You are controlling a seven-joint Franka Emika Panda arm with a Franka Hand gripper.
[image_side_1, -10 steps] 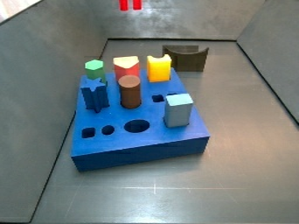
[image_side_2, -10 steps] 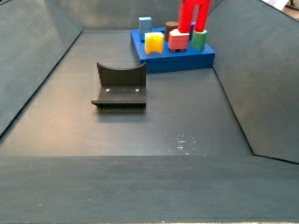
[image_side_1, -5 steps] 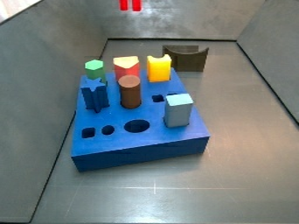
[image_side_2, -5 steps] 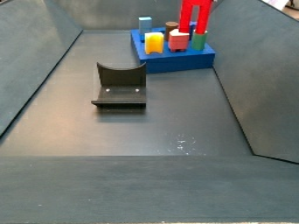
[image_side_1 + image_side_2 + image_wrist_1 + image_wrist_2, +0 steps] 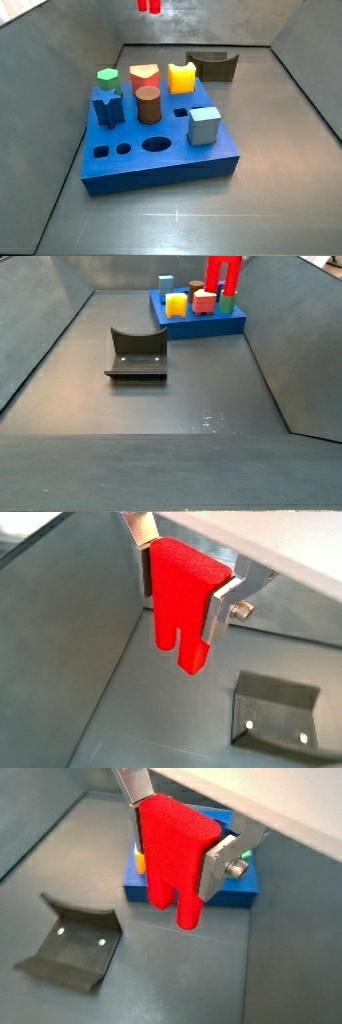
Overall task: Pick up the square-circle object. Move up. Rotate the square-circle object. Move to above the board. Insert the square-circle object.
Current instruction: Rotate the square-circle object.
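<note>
The square-circle object point(image 5: 179, 602), a bright red block with two prongs at its free end, hangs in the air with my gripper point(image 5: 187, 584) shut on it. In both wrist views silver fingers point(image 5: 222, 860) press on its two sides. In a side view the square-circle object point(image 5: 222, 274) hangs over the bare floor beside the board point(image 5: 201, 324). Only its prong tips point(image 5: 148, 5) enter the frame in a side view, high up beyond the blue board point(image 5: 160, 155). The gripper itself is out of both side views.
Several pegs stand in the board: green point(image 5: 107, 75), red-yellow point(image 5: 144, 74), yellow-orange point(image 5: 182, 76), a brown cylinder point(image 5: 148, 103), a pale blue cube point(image 5: 203, 125). The dark fixture point(image 5: 136, 353) stands on the grey floor, apart from the board. Grey walls enclose the floor.
In a side view the red object has turned. The board, pegs and fixture have not moved.
</note>
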